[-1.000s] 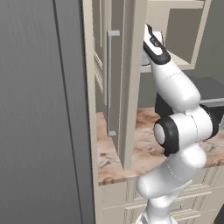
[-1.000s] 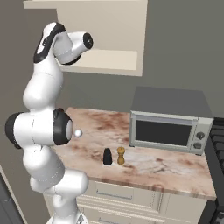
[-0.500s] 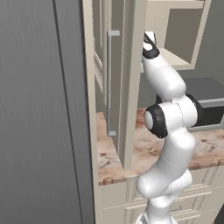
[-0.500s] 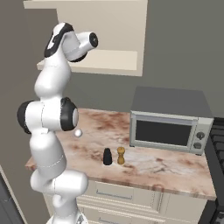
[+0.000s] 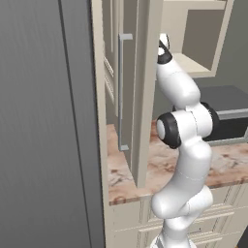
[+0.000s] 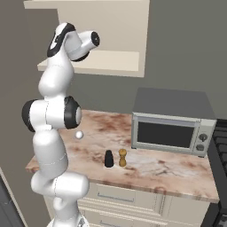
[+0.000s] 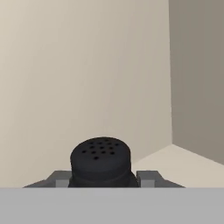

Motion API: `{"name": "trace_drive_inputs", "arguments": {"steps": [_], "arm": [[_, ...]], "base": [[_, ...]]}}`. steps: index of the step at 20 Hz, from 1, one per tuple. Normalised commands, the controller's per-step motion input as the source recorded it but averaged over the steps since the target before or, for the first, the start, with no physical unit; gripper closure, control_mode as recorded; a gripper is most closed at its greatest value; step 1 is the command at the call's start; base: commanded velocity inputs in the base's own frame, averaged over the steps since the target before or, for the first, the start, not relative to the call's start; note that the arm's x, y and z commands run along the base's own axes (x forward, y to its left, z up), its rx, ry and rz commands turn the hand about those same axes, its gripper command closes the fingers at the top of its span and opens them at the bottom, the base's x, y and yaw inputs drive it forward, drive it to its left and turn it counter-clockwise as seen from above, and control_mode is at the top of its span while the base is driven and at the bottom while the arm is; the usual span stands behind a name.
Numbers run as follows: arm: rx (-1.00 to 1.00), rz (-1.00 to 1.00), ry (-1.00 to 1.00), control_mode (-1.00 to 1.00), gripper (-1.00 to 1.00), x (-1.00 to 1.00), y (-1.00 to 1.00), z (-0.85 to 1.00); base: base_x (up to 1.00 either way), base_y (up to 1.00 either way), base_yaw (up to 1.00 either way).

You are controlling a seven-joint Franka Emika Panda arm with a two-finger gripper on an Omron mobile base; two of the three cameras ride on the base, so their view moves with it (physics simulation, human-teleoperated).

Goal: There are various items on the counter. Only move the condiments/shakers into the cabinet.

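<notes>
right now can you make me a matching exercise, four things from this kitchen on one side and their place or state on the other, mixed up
Things:
1. black shaker with holed cap
2. golden-tan shaker
3. microwave
4. cabinet door

Places or states:
A. swung open, bar handle showing
B. between the pincer fingers, up by the cabinet shelf
C. standing on the counter beside a small black shaker
D. on the counter at the right, door shut

Pairs: 1-B, 2-C, 3-D, 4-A
</notes>
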Motion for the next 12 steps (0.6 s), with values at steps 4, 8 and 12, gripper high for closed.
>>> {"name": "trace_drive_inputs", "arguments": {"steps": [4, 8, 12], "arm": [[-0.02, 0.00, -0.01, -1.00, 1.00, 0.13, 0.24, -0.26], [-0.04, 0.00, -0.02, -1.00, -1.00, 0.07, 0.15, -0.32], [-0.02, 0.00, -0.05, -1.00, -1.00, 0.00, 0.01, -0.10]], "base": [[0.00, 0.00, 0.00], [0.00, 0.00, 0.00], [0.00, 0.00, 0.00]]}}
